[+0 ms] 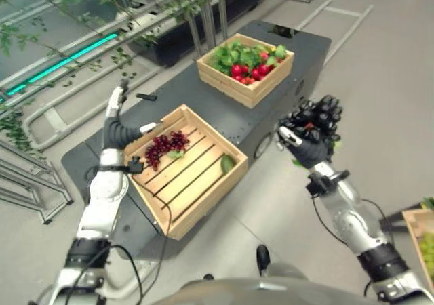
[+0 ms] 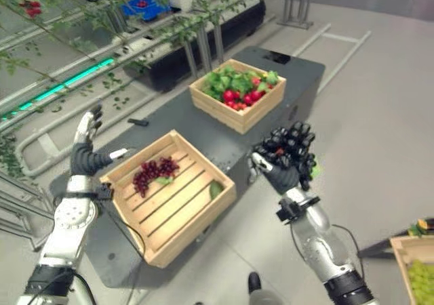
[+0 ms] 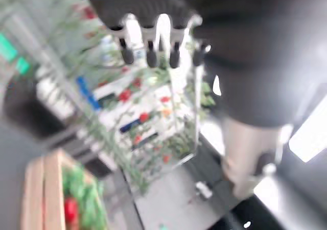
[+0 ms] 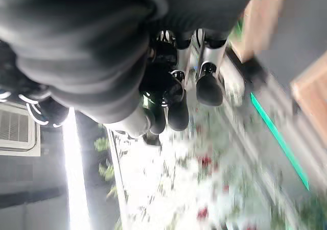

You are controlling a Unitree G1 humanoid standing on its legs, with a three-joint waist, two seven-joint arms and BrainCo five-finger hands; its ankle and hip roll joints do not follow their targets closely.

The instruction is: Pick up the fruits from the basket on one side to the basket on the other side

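Fruit clenched in right hand

Both slatted crates look like pale unfinished wood; the table is matt dark grey.

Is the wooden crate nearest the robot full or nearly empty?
Nearly empty: the near crate holds only a bunch of dark red grapes, a green leaf and a green avocado-like fruit; bare slats elsewhere.
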